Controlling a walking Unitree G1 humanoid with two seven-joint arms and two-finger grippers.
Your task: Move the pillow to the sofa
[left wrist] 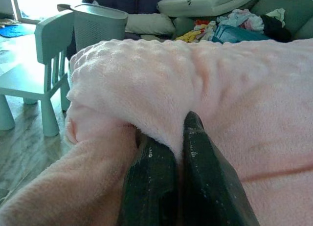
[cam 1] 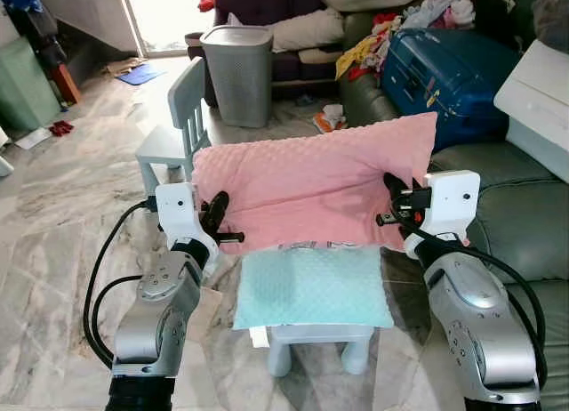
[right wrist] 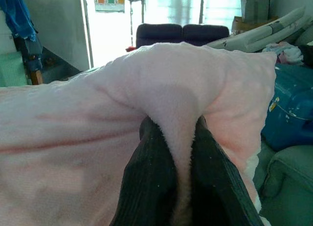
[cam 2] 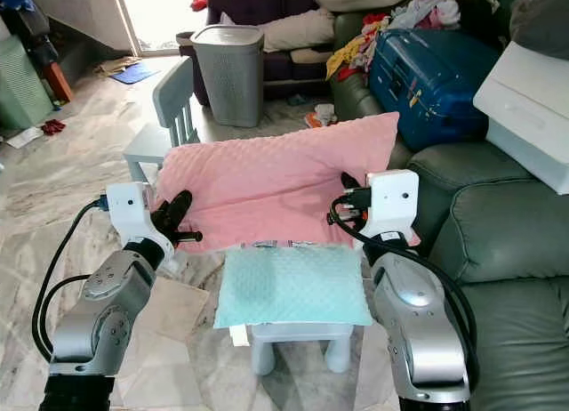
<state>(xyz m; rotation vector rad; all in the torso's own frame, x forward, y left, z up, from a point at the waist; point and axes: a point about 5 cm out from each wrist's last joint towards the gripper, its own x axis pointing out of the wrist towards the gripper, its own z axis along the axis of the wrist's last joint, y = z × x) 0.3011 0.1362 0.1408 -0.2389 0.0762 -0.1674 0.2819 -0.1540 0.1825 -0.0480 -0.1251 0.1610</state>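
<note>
Pink pillow (cam 1: 307,184) held up off the floor between both arms, stretched broadside across the robot's front. Left gripper (cam 1: 216,217) clenched on the pillow's left edge, a fold of pink fleece pinched between its two black fingers (left wrist: 149,182). Right gripper (cam 1: 395,204) clamped the same way on the right edge, fabric bunched up between its fingers (right wrist: 146,184). Directly under the pillow and between the two grippers, a mint-green cushion (cam 1: 311,288) lies on a small pale stool (cam 1: 320,344). Green sofa (cam 1: 511,206) just beyond the right gripper, on its outer side; a blue suitcase (cam 1: 449,73) sits on the sofa further back. Ahead of the left gripper, a pale child's chair (cam 1: 178,131), then a grey laundry basket (cam 1: 238,73).
</note>
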